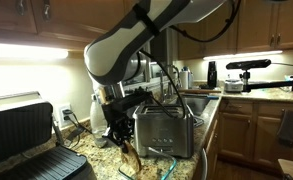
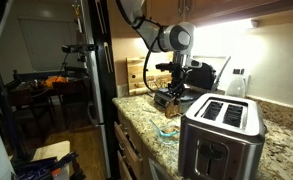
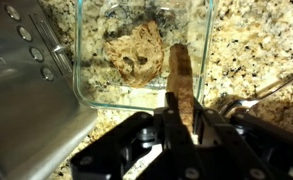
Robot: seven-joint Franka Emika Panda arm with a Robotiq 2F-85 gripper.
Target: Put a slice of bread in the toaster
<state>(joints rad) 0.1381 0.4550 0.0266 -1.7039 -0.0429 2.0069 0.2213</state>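
Note:
My gripper is shut on a slice of bread, held edge-on between the fingers. Under it stands a clear glass container with another tan slice lying flat inside. The brushed steel toaster is close on the left in the wrist view. In an exterior view the gripper hangs just beside the toaster, with the bread pointing down near the counter. In the other exterior view the gripper is behind the toaster, whose top slots are empty.
A black hinged grill press stands at the near end of the granite counter. A sink and bottles lie beyond the toaster. A wooden cutting board leans on the back wall. A camera stand is at the far side.

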